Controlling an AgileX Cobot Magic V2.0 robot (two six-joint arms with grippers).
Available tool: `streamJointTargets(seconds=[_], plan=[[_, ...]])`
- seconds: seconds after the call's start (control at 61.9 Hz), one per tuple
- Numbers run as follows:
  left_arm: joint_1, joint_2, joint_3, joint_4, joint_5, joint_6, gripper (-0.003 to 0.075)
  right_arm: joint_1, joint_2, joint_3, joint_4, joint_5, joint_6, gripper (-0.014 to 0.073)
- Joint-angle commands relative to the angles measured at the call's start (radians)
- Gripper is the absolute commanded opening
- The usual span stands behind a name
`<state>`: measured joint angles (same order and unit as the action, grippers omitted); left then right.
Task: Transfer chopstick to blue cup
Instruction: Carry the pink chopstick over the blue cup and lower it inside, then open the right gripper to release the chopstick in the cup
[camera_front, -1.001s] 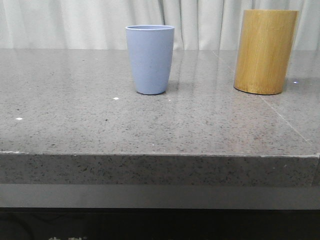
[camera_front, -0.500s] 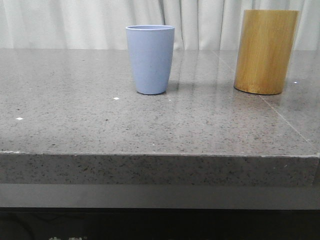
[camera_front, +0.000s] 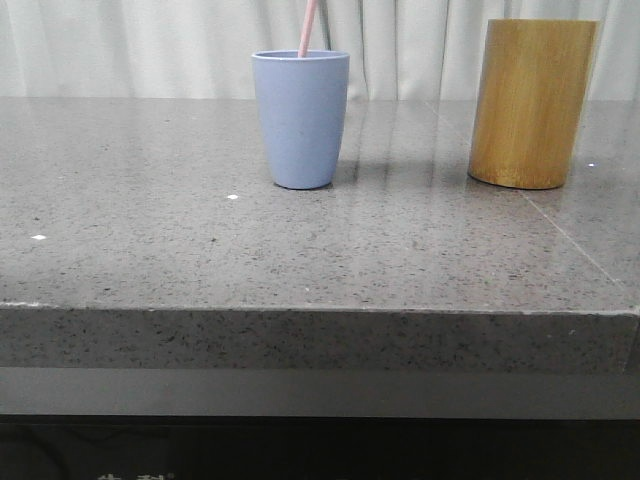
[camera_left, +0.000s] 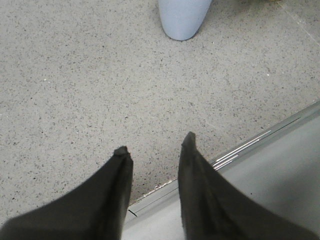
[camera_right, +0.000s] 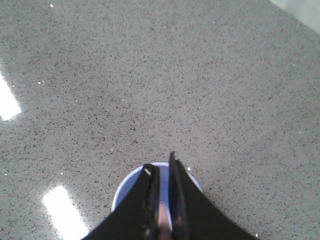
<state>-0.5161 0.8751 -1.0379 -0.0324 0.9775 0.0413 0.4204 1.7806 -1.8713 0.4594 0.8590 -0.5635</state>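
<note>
Chopstick (camera_front: 307, 28) first: from the front I see its pale pink shaft slanting down into the mouth of the blue cup (camera_front: 300, 120), its upper part running out of frame, and I cannot tell whether the tip has reached the bottom. From my right wrist, my right gripper (camera_right: 163, 172) is pinched nearly closed above the cup's rim with a sliver of pink between the fingers, so I judge I am holding the stick there. My left gripper (camera_left: 154, 146) hangs with its fingers parted and nothing between them, near the table (camera_front: 150, 250) edge, well clear of the cup. The risk I see is the lean: if I let go while the tip rides high, the long stick could drop against the rim and rock this light, narrow-based tumbler. Pushing down at this slant could wedge the tip against the inner wall and shove the cup sideways toward the bamboo cylinder (camera_front: 530, 105). A slow, straighter descent looks safest to me
</note>
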Motion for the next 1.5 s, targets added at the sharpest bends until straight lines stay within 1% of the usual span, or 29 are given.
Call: streamJointTargets(seconds=[0.0, 0.065, 0.113, 0.178, 0.226, 0.355, 0.436, 0.549, 0.597, 0.63, 0.726, 0.775, 0.872, 1.017, 1.259, 1.34, 1.485], plan=[[0.003, -0.009, -0.023, -0.010, -0.078, -0.007, 0.0243, 0.001, -0.044, -0.028, 0.037, -0.060, -0.002, 0.0053], [0.003, -0.009, -0.023, -0.010, -0.080, -0.007, 0.0243, 0.001, -0.044, -0.028, 0.037, -0.062, 0.019, 0.0150], [0.003, -0.009, -0.023, -0.010, -0.080, -0.007, 0.0243, 0.001, -0.044, -0.030, 0.037, -0.062, 0.021, 0.0206], [0.003, -0.009, -0.023, -0.010, -0.080, -0.007, 0.0243, 0.001, -0.045, -0.030, 0.030, -0.062, 0.021, 0.0274], [0.003, -0.009, -0.023, -0.010, -0.080, -0.007, 0.0243, 0.000, -0.052, -0.030, 0.019, -0.061, 0.021, 0.0307], [0.003, -0.009, -0.023, -0.010, -0.080, -0.007, 0.0243, 0.000, -0.094, -0.047, -0.009, -0.019, 0.067, 0.0321], [0.003, -0.009, -0.023, -0.010, -0.080, -0.007, 0.0243, 0.000, -0.140, -0.072, -0.073, 0.032, 0.122, 0.0321], [0.003, -0.009, -0.023, -0.010, -0.080, -0.007, 0.0243, 0.000, -0.221, -0.084, -0.214, 0.116, 0.261, 0.0321], [0.003, -0.009, -0.023, -0.010, -0.080, -0.007, 0.0243, -0.001, -0.264, -0.084, -0.271, 0.166, 0.357, 0.0321], [0.003, -0.009, -0.023, -0.010, -0.080, -0.007, 0.0243, -0.001, -0.288, -0.084, -0.308, 0.190, 0.399, 0.0321], [0.003, -0.009, -0.023, -0.010, -0.080, -0.007, 0.0243, -0.002, -0.369, -0.061, -0.383, 0.245, 0.518, 0.0321], [0.003, -0.009, -0.023, -0.010, -0.080, -0.007, 0.0243, -0.002, -0.421, -0.020, -0.426, 0.248, 0.556, 0.0321], [0.003, -0.009, -0.023, -0.010, -0.080, -0.007, 0.0243, -0.002, -0.524, 0.089, -0.459, 0.241, 0.603, 0.0321], [0.003, -0.009, -0.023, -0.010, -0.080, -0.007, 0.0243, -0.002, -0.699, 0.295, -0.459, 0.212, 0.615, 0.0321], [0.003, -0.009, -0.023, -0.011, -0.080, -0.007, 0.0243, -0.002, -0.986, 0.631, -0.459, 0.122, 0.644, 0.0321], [0.003, -0.009, -0.023, -0.011, -0.080, -0.007, 0.0243, -0.002, -1.087, 0.724, -0.459, 0.106, 0.644, 0.0321], [0.003, -0.009, -0.023, -0.011, -0.080, -0.007, 0.0243, -0.002, -1.188, 0.839, -0.459, 0.102, 0.644, 0.0321]])
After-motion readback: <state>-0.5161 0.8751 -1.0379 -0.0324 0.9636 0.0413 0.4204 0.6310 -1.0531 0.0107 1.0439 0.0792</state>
